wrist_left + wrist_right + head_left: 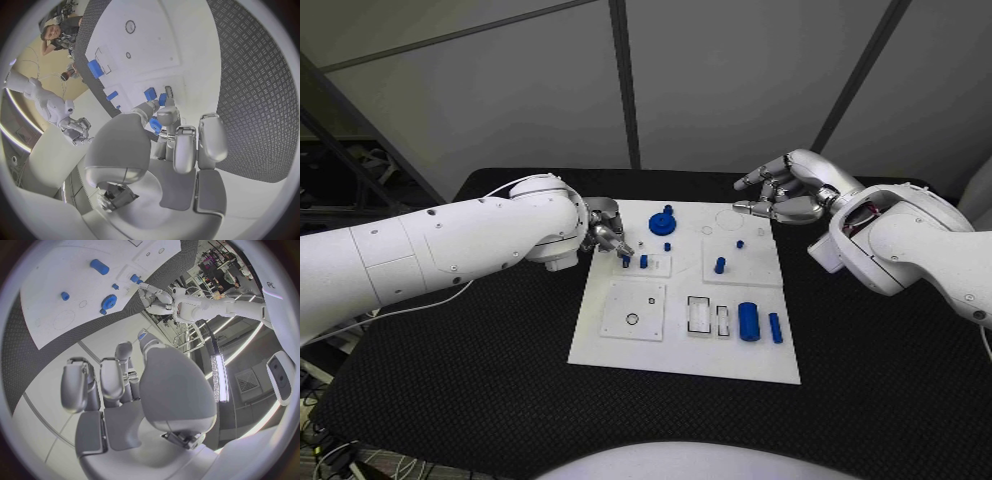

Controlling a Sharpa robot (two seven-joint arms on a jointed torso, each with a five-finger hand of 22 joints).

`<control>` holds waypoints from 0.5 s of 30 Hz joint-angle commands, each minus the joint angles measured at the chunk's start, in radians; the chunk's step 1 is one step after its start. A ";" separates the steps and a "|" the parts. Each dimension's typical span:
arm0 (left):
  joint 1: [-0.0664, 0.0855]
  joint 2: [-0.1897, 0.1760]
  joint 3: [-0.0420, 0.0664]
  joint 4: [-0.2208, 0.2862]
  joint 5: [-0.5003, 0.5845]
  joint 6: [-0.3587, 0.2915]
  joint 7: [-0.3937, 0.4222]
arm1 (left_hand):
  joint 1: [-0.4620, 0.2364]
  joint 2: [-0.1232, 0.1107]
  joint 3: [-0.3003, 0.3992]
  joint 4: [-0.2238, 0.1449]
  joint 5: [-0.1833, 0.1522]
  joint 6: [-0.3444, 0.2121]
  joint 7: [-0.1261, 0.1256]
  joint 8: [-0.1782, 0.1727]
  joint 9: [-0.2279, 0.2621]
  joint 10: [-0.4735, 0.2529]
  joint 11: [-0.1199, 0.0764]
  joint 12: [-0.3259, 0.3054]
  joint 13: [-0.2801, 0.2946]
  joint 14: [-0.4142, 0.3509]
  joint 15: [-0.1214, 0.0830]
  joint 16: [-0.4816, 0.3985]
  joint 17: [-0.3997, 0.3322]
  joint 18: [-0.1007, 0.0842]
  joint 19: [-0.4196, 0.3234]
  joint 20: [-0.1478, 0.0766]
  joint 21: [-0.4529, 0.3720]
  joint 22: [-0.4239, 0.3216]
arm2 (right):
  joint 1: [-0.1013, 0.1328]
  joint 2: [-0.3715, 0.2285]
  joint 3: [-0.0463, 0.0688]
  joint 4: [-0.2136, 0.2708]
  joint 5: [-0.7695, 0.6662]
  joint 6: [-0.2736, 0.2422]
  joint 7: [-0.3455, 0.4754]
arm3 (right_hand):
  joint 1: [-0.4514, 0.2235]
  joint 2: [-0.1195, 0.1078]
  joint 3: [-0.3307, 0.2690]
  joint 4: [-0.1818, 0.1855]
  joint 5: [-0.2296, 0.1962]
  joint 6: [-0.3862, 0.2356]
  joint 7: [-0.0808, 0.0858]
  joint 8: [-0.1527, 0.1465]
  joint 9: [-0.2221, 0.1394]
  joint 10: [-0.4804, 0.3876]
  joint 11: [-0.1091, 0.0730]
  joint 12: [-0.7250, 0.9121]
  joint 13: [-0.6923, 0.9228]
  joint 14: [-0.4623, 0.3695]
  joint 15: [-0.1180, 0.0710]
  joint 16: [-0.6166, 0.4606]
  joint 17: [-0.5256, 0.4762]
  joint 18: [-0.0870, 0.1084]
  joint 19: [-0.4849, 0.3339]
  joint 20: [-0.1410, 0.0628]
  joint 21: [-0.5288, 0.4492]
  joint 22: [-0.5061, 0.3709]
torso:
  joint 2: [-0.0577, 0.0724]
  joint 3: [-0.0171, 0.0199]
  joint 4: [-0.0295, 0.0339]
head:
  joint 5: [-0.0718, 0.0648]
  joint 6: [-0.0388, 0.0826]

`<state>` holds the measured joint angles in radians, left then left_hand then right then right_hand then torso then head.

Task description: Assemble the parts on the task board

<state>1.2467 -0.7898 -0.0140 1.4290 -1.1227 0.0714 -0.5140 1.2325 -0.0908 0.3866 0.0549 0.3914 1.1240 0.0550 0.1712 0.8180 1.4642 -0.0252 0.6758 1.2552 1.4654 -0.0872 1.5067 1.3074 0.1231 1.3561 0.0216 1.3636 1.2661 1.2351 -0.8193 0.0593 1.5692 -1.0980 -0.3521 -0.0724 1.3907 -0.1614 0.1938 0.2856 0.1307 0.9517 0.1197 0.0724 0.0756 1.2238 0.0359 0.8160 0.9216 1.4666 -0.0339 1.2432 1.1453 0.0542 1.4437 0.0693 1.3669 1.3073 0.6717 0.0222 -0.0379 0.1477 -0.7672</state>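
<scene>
The white task board [678, 345] lies in the middle of the table. My left hand [606, 236] hovers over its far left square and pinches a small blue part [155, 125] between thumb and a finger, just beside another blue peg [643, 261] standing there. A blue gear-like part [662, 222] stands at the far edge, and a peg [720, 265] right of centre. Two blue cylinders [749, 321] lie near the right edge. My right hand [788, 195] hangs above the board's far right corner, fingers loosely bent and holding nothing. The right wrist view shows the gear [109, 301].
The board carries a rectangular slot [698, 314] and a round hole [633, 320] on its near half. Black table surface [473, 350] surrounds it on every side. A dark wall panel frame stands behind the table.
</scene>
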 commanded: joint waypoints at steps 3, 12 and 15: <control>0.000 0.003 0.001 -0.002 -0.059 0.021 -0.007 | -0.002 0.007 0.171 -0.164 0.004 0.011 -0.012 0.006 0.017 0.059 -0.008 0.003 0.001 0.087 -0.004 0.002 0.189 -0.046 0.007 0.002 0.003 0.001 | 0.002 0.000 0.001 0.000 -0.002 -0.005 0.007 | -0.003 0.006 0.005 0.001 0.006 0.008 -0.001 -0.006 -0.001 0.006 -0.003 0.003 -0.001 0.015 -0.010 -0.003 0.001 0.001 0.007 -0.002 0.000 0.049 | -0.001 0.0000 0.0004 | -0.001 -0.002; -0.001 0.006 0.001 -0.007 -0.064 0.054 -0.009 | -0.002 0.006 0.172 -0.165 0.004 0.012 -0.013 0.006 0.018 0.059 -0.009 0.002 0.001 0.086 -0.004 0.002 0.189 -0.046 0.006 0.002 0.003 0.000 | 0.002 0.001 0.001 -0.001 -0.002 -0.004 0.007 | -0.003 0.006 0.005 0.001 0.006 0.008 -0.001 -0.006 -0.001 0.006 -0.003 0.003 -0.001 0.015 -0.010 -0.003 0.001 0.001 0.007 -0.002 0.000 0.049 | 0.000 0.0003 -0.0009 | 0.000 -0.003; -0.001 0.008 0.001 -0.011 -0.064 0.064 -0.010 | -0.002 0.006 0.172 -0.165 0.005 0.012 -0.013 0.006 0.018 0.059 -0.009 0.002 0.001 0.086 -0.004 0.002 0.188 -0.046 0.006 0.002 0.003 0.000 | 0.002 0.001 0.001 -0.001 -0.002 -0.004 0.007 | -0.003 0.006 0.005 0.001 0.006 0.008 -0.001 -0.006 -0.001 0.006 -0.003 0.003 -0.001 0.015 -0.010 -0.003 0.001 0.001 0.007 -0.002 0.000 0.049 | 0.000 0.0006 -0.0002 | 0.001 -0.004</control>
<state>1.2447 -0.7830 -0.0137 1.4203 -1.1702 0.1023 -0.5186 1.2277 -0.0956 0.4007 0.0407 0.3905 1.1241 0.0549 0.1749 0.8289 1.4671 -0.0276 0.6758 1.2550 1.4652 -0.0870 1.5067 1.3074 0.1231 1.3560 0.0217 1.3636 1.2659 1.2350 -0.8186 0.0593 1.5674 -1.0980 -0.3519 -0.0720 1.3907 -0.1615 0.1937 0.2856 0.1307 0.9516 0.1197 0.0724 0.0756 1.2238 0.0359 0.8160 0.9218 1.4666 -0.0339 1.2432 1.1451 0.0543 1.4437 0.0694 1.3669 1.3080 0.6717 0.0223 -0.0381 0.1476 -0.7707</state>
